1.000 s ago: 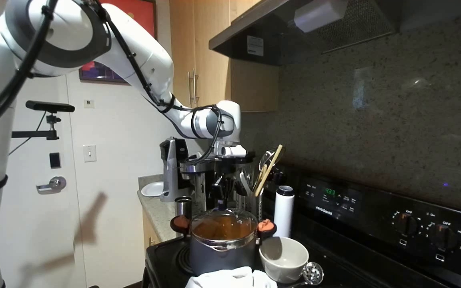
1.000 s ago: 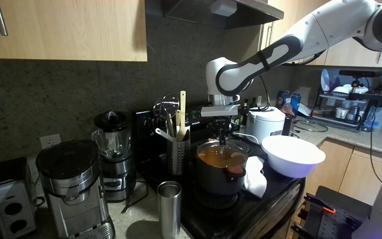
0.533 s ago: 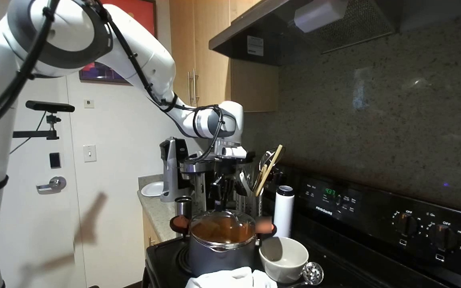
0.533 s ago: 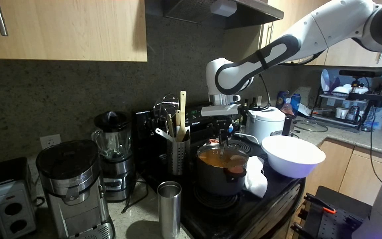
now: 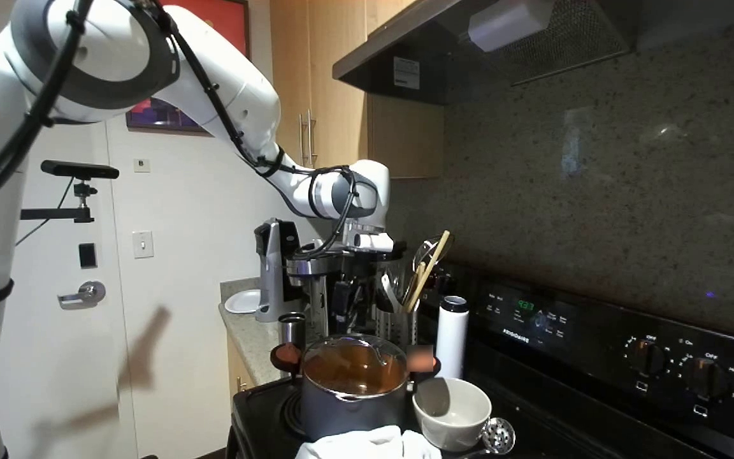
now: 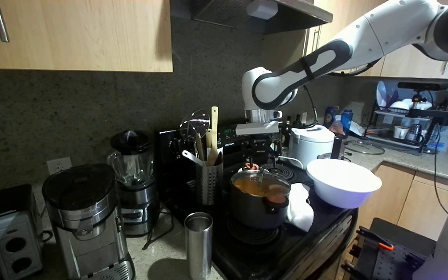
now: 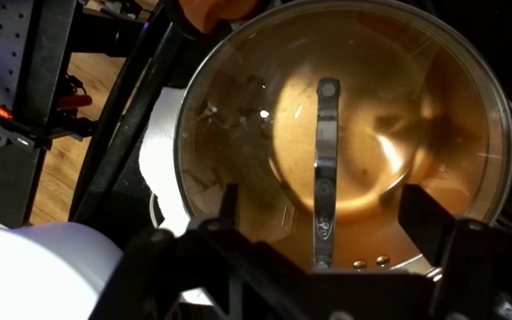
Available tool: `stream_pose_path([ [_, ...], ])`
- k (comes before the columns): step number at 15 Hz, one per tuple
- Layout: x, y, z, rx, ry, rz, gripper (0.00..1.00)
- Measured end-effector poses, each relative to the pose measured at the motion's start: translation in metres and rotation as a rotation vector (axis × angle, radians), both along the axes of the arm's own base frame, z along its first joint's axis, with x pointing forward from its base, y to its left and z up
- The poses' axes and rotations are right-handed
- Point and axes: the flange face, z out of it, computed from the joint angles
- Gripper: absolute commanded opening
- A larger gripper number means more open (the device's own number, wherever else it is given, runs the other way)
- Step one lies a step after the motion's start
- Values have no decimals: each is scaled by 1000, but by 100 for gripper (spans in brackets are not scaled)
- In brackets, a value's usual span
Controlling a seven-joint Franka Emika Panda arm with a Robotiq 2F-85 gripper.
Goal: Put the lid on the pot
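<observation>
The pot (image 6: pixel 257 210) stands on the stove, dark grey outside and copper-orange inside, with orange-covered side handles. The see-through lid (image 5: pixel 354 366) with its metal rim lies over the pot's mouth in both exterior views. Whether its rim sits fully flush all round I cannot tell. In the wrist view a metal strap handle (image 7: pixel 326 155) crosses the middle of the lid. My gripper (image 7: pixel 319 191) is open above it, one finger on either side of the strap and apart from it. Nothing is between the fingers except the view of the handle below.
Beside the pot are a white cloth (image 6: pixel 300 210), a large white bowl (image 6: pixel 342 181) and a small bowl (image 5: pixel 451 414). A utensil holder (image 6: pixel 209 184), a white bottle (image 5: pixel 452 338) and a steel cylinder (image 6: pixel 198 245) stand around it. The range hood (image 5: pixel 488 51) hangs overhead.
My gripper's fingers have spread wide and let go of the lid's handle. The lid has settled slightly lower on the pot. The arm has barely moved.
</observation>
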Motion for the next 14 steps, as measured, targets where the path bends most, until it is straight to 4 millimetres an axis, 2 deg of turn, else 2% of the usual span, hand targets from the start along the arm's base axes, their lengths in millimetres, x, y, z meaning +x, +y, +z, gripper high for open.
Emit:
stream_pose_path([
  [5, 6, -12, 21, 4, -39, -5, 100],
  [10, 0, -33, 68, 27, -107, 99, 100],
  [14, -17, -53, 103, 81, -96, 265, 100],
])
